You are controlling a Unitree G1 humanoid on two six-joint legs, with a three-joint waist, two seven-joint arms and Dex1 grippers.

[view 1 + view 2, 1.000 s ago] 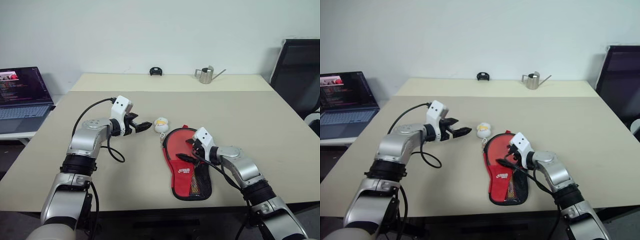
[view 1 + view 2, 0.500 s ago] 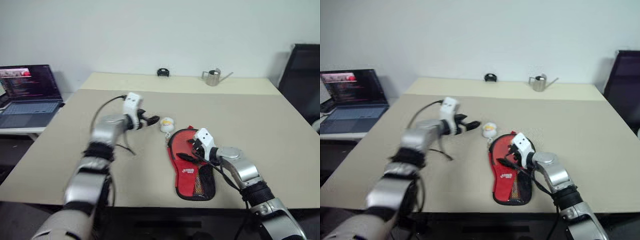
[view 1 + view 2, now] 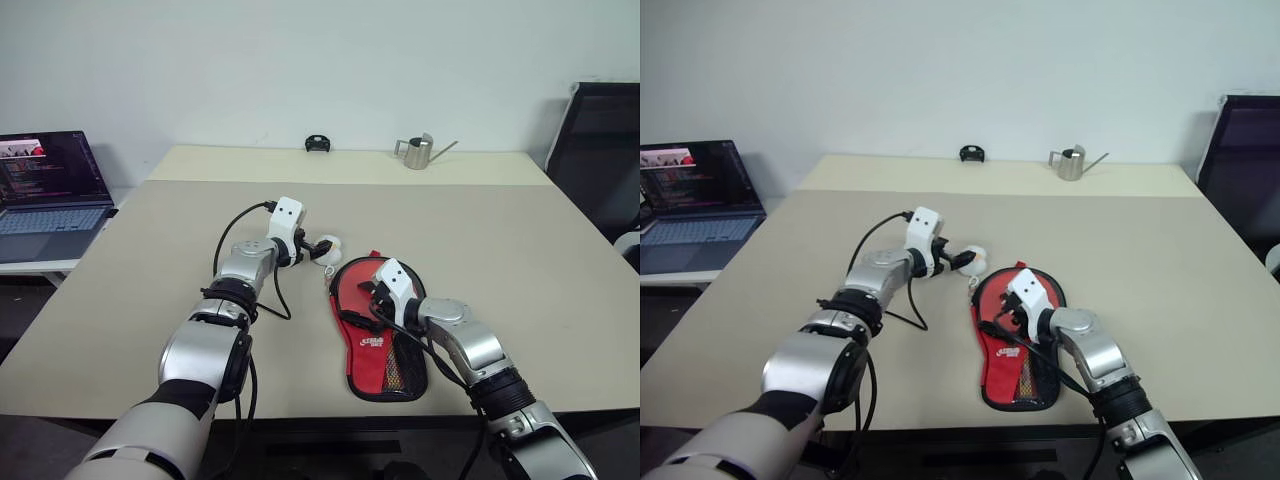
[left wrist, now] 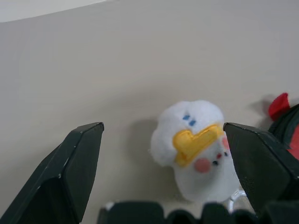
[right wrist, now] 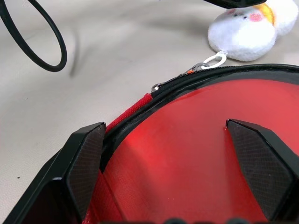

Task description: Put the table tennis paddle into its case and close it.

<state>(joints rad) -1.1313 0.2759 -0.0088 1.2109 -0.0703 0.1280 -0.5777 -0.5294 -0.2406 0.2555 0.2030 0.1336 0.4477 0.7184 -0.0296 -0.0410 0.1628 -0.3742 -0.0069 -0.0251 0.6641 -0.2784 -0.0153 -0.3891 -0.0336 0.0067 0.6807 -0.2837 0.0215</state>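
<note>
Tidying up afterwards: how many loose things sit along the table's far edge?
2. A small black object lies near the middle of the far edge, and a metal watering can stands to its right, spout pointing right. Nothing else shows along that edge of the table.

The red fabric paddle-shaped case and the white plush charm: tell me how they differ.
The red fabric paddle-shaped case is flat, long and black-edged; the white plush charm is small, rounded and puffy with a yellow patch. The case lies under the right gripper; the charm sits between the open left gripper fingers. Both rest on the table.
</note>
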